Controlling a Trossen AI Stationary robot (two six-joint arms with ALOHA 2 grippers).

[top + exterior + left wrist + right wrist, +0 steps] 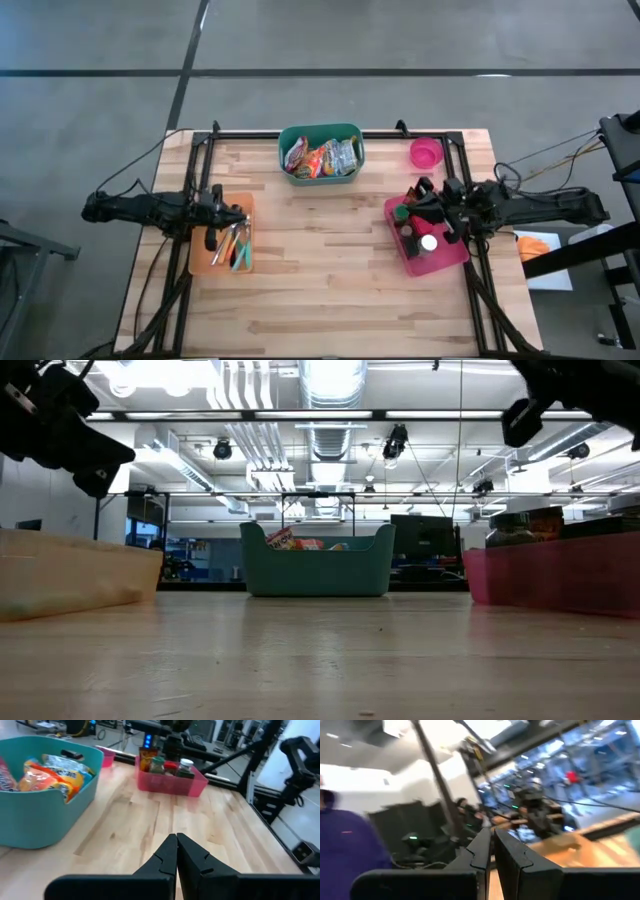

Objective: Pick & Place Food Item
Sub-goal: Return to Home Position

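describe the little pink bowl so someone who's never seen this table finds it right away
Seen from above, the wooden table has a teal bin of snack packets at the middle of its upper edge. Right of that bin, by the table's upper right corner, sits the pink bowl. Unlike the pink bin below it, it is small, round and stands alone.

Overhead and low, level-facing views share the teal bin [318, 568].
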